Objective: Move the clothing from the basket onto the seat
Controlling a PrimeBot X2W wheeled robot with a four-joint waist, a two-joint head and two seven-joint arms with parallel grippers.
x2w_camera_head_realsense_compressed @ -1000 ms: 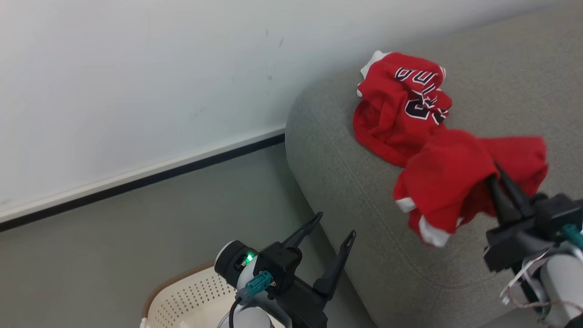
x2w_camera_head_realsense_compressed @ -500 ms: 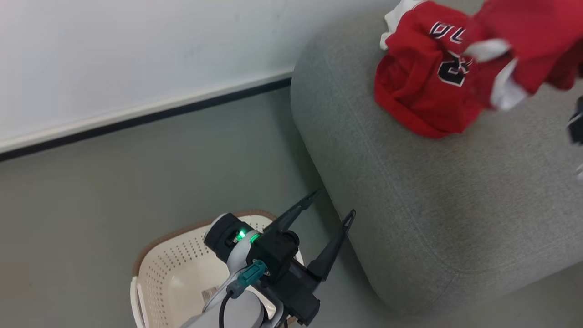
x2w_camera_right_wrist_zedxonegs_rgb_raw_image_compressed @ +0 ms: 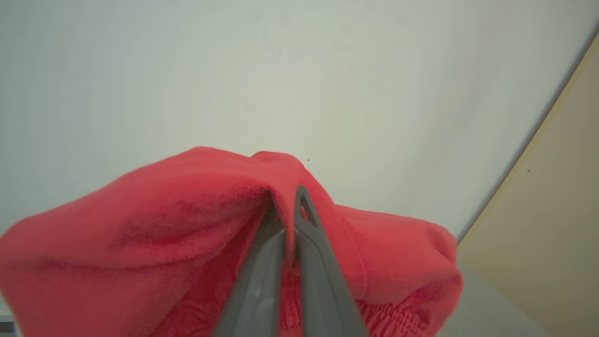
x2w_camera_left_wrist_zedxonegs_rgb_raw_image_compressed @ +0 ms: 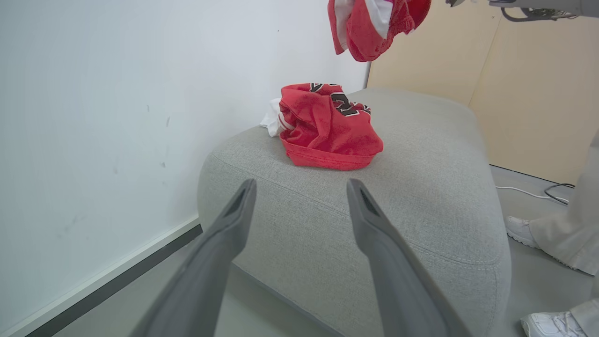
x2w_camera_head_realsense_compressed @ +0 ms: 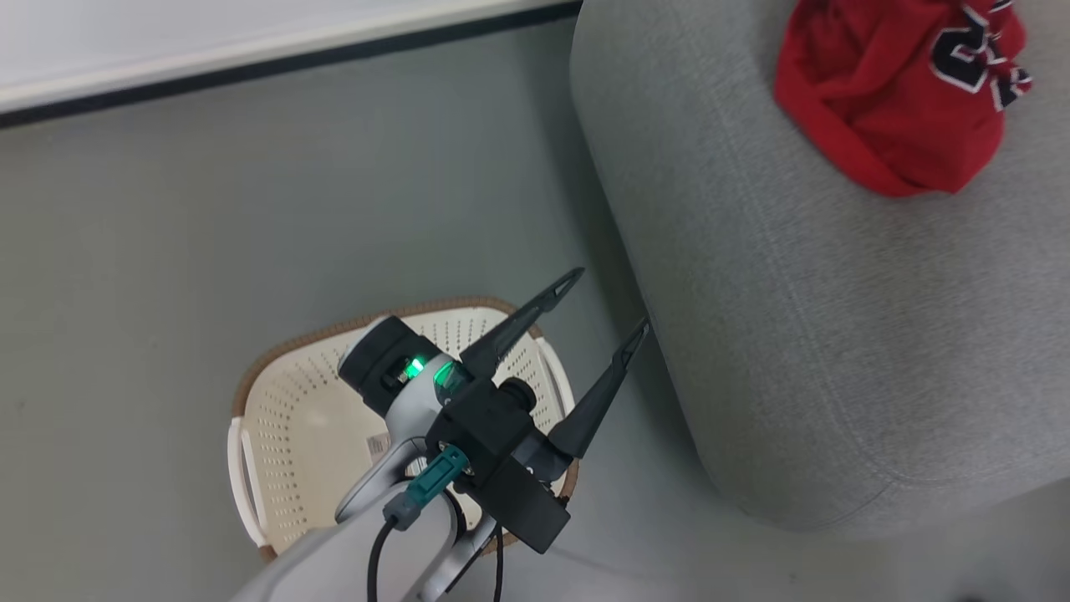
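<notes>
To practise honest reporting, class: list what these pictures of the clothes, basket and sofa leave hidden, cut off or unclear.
Head view: the left arm covers much of the basket floor; leftover clothing cannot be ruled out.
Head view: top and right edges cut off the jersey lettering.
Left wrist view: the upper edge cuts off the red-and-white piece.
Right wrist view: that piece, gripped by the right gripper, hides what lies behind it.

We see bright, even, diffuse light with only faint shadows; the clothing low in the right wrist view looks soft.
</notes>
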